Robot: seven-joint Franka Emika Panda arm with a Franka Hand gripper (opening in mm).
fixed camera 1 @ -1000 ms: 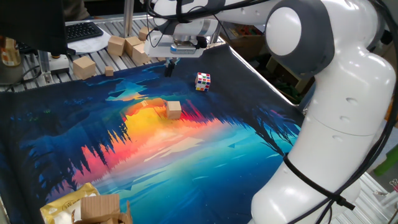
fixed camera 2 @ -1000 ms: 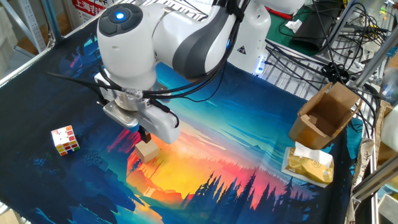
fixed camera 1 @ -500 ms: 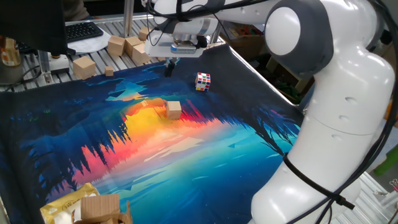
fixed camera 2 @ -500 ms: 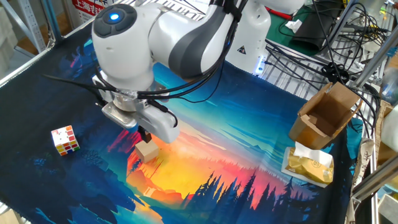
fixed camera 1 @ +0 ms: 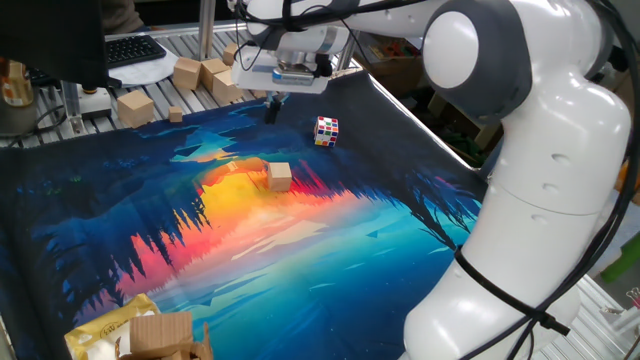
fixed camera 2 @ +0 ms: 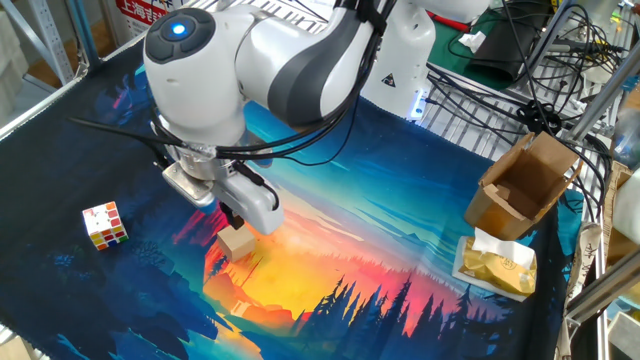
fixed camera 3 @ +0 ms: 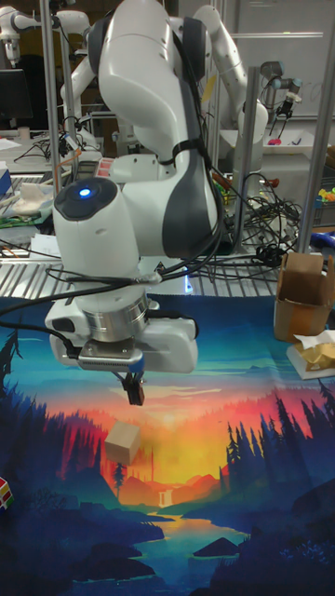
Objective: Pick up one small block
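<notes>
The small block (fixed camera 1: 279, 176) is a plain tan wooden cube lying on the orange part of the painted mat (fixed camera 1: 330, 260). It also shows in the other fixed view as the small block (fixed camera 2: 237, 242) and in the tall view as the small block (fixed camera 3: 122, 441). My gripper (fixed camera 3: 136, 391) hangs in the air a short way above and just behind it. Its dark fingers look pressed together with nothing between them. In the two fixed views the gripper (fixed camera 1: 270, 112) (fixed camera 2: 236, 218) points down and does not touch the cube.
A multicoloured puzzle cube (fixed camera 1: 327, 131) (fixed camera 2: 105, 225) lies on the mat near the gripper. Larger tan blocks (fixed camera 1: 135, 108) sit on the metal table behind the mat. An open cardboard box (fixed camera 2: 525, 185) and a yellow packet (fixed camera 2: 497, 265) stand at the mat's far corner.
The wrist has turned a little but my gripper has stayed in place above the cube. The cube has stayed where it was.
</notes>
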